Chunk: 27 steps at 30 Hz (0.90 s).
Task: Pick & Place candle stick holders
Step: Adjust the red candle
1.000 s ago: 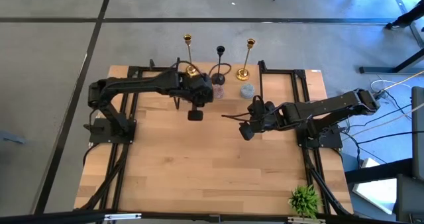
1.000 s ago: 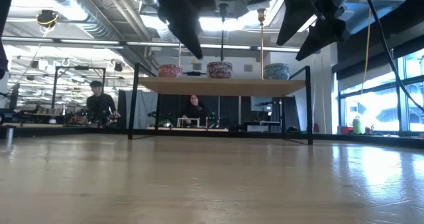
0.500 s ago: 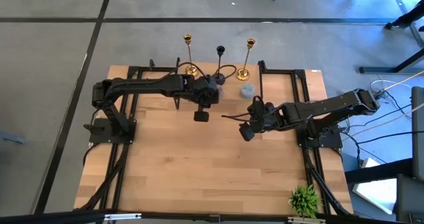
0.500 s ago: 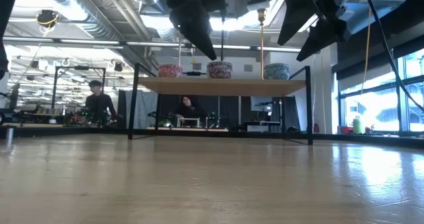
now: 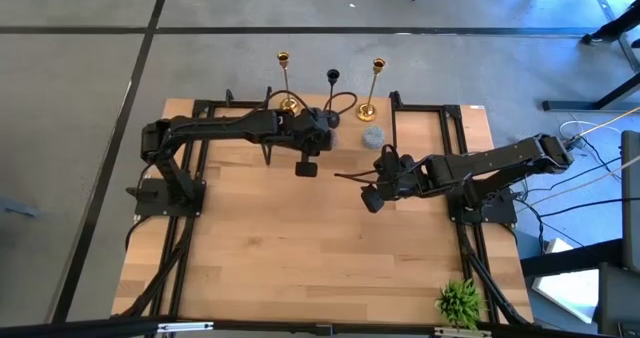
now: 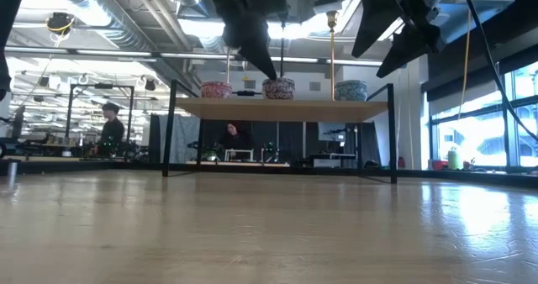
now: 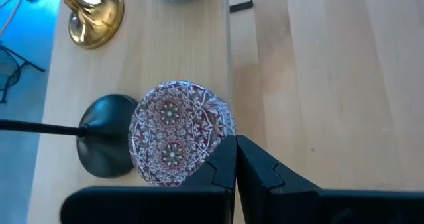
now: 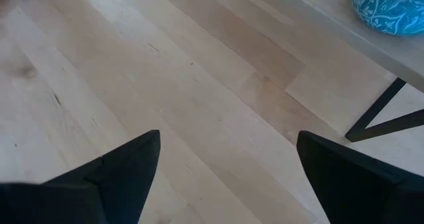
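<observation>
On a raised shelf [image 6: 282, 107] at the table's far edge stand three squat holders, pink [image 6: 216, 89], purple [image 6: 279, 88] and light blue [image 6: 351, 90], with two gold sticks [image 5: 283, 78] [image 5: 375, 86] and a black stick [image 5: 332, 88] behind them. My left gripper [image 7: 233, 144] is shut, its tips at the near edge of the purple patterned holder [image 7: 179, 141], slanting down on it in the low view [image 6: 271, 69]. My right gripper [image 8: 225, 144] is open and empty above the table's middle right [image 5: 365, 183]. My left gripper's shut fingertips [image 7: 225, 151] stand at the rim of the purple holder [image 7: 215, 134], coming slanting down from the left. I cannot tell whether they touch it. The holder sits upright on the shelf.
The black stick's round base [image 7: 106, 144] stands close behind the purple holder, a gold base [image 7: 96, 15] beyond it. A green plant [image 5: 458, 300] sits at the near right corner. The shelf's black legs [image 6: 171, 128] stand on the table. People [image 6: 111, 131] are in the room behind.
My left gripper has gone toward the table's right edge and a little toward the far edge, its shut tips coming over the purple holder. My right arm has kept still.
</observation>
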Each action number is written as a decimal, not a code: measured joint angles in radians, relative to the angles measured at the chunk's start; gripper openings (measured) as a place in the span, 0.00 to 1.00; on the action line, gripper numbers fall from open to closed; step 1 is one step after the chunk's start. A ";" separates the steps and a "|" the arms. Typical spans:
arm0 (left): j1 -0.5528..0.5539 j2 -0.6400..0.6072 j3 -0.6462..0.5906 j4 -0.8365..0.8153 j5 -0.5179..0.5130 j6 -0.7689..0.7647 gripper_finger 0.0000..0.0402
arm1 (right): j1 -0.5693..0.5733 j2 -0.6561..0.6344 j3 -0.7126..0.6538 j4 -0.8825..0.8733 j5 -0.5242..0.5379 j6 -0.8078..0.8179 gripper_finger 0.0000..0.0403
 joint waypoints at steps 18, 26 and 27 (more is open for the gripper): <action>0.003 0.033 0.000 0.005 -0.030 0.000 0.00 | 0.000 0.000 0.000 0.003 0.002 0.000 0.89; 0.003 0.031 0.000 0.007 -0.060 0.000 0.00 | 0.000 0.000 0.000 0.000 0.003 0.011 0.89; 0.003 0.029 0.000 0.007 -0.061 0.000 0.00 | 0.000 0.000 0.000 0.001 0.003 0.011 0.89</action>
